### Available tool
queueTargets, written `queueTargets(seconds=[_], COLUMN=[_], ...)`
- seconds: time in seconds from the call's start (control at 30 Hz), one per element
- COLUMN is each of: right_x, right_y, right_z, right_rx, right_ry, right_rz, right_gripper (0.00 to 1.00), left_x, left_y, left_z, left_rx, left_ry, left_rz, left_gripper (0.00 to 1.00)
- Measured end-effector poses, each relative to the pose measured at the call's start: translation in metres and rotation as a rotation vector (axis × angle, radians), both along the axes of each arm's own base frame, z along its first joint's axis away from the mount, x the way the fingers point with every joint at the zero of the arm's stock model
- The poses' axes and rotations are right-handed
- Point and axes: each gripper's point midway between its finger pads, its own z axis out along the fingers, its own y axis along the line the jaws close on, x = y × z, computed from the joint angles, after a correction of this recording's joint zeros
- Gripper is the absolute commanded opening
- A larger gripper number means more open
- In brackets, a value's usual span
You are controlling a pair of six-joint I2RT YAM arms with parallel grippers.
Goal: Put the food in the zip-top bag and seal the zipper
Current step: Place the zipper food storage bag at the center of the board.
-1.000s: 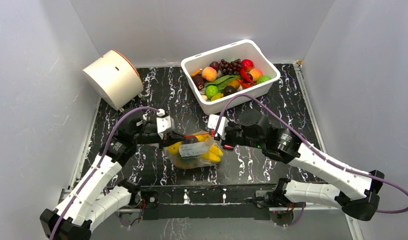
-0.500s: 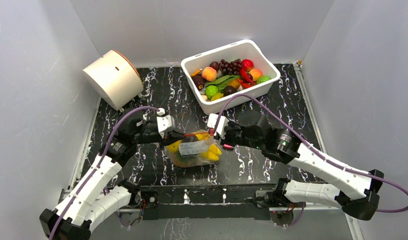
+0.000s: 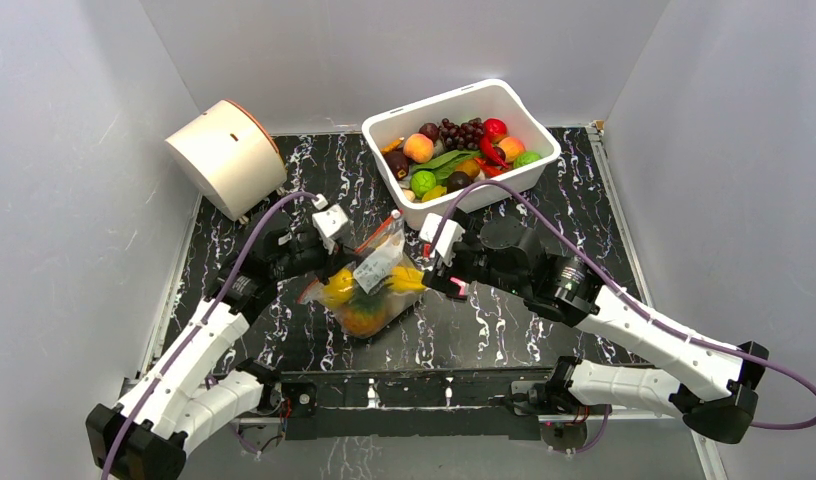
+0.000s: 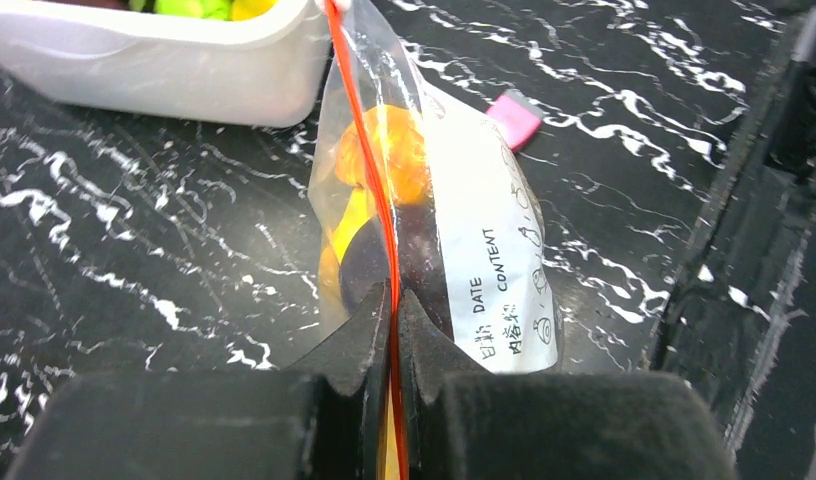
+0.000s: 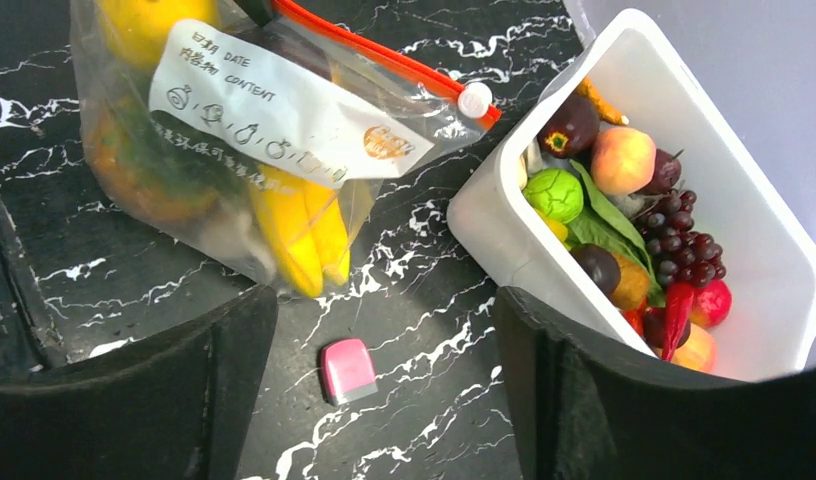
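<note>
The zip-top bag [image 3: 369,290] holds the food: a yellow banana bunch [image 5: 304,230], an orange pineapple [image 4: 389,150] and a dark purple fruit [image 4: 369,270]. The bag sits mid-table, tilted, its white label facing up. Its red-orange zipper [image 4: 369,150] runs through my left gripper toward the bin, and a white slider [image 5: 474,98] sits at the far end. My left gripper [image 4: 394,300] is shut on the middle of the zipper. Just right of the bag, my right gripper [image 5: 384,310] is open above the table and holds nothing.
A small pink block [image 5: 346,370] lies on the black marbled table under the right gripper. The white bin [image 3: 539,165] at the back holds several toy fruits and vegetables. A white cylinder [image 3: 226,155] lies at the back left. Grey walls enclose the table.
My right gripper has opened and let go of the zipper's right end. My left gripper has swung the bag round, so the zipper now points toward the bin.
</note>
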Motion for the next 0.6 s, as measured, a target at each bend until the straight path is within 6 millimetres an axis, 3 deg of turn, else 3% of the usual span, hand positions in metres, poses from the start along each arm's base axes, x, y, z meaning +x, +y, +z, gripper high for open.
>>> queueTargets(seconds=[0.03,0.07,0.3,0.47,0.6], right_x=[0.000,0.001,0.002,0.003,0.004], right_y=[0.001,0.001,0.006,0.010,0.012], right_z=[0.001,0.001,0.005,0.004,0.003], right_rx=[0.006,0.009,0.068,0.157,0.238], right_ry=[-0.001,-0.002,0.001,0.014,0.055], right_rz=[-0.001,-0.001,-0.015,-0.043,-0.087], right_gripper=[0.96,0.98,0.98,0.98,0.98], left_x=[0.004,0.007,0.039,0.055,0.061], left_y=[0.003,0.004,0.029,0.045,0.056], left_z=[-0.002,-0.003,-0.020,-0.042,-0.047], left_rx=[0.007,0.013,0.094,0.163,0.180], left_ry=[0.005,0.006,0.024,0.076,0.092], left_rz=[0.031,0.051,0.277,0.405,0.488], left_gripper=[0.00,0.00,0.04,0.26,0.44])
